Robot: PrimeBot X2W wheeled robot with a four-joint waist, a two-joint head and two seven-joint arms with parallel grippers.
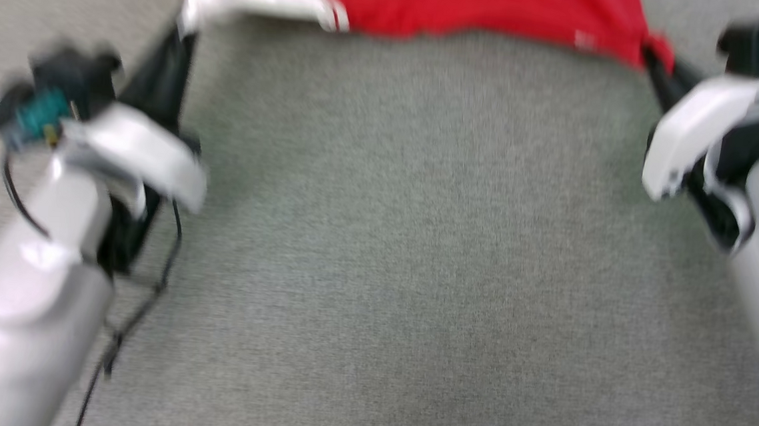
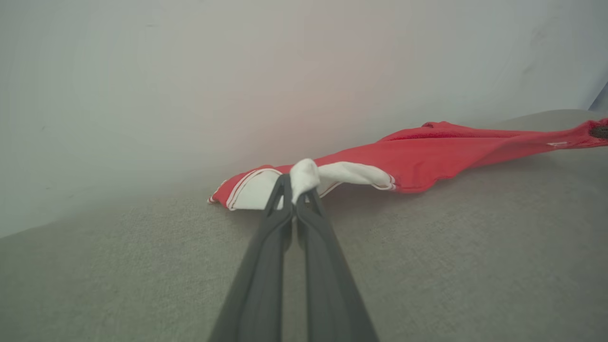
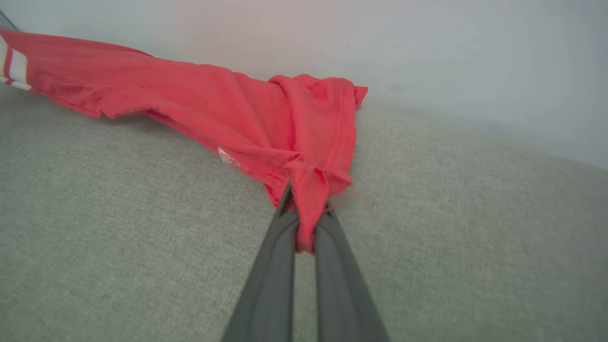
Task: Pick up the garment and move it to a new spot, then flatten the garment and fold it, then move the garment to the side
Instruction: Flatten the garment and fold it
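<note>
Now left fingers (image 2: 268, 247) tight on white corner of garment (image 1: 474, 6); right fingers (image 3: 275, 270) tight on its red corner

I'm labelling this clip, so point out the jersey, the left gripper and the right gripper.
jersey (image 1: 467, 5), head view, red body cloth.
left gripper (image 2: 295, 190), left wrist view, between fingertips pinching white cloth.
right gripper (image 3: 308, 204), right wrist view, between fingertips pinching red cloth.
</note>
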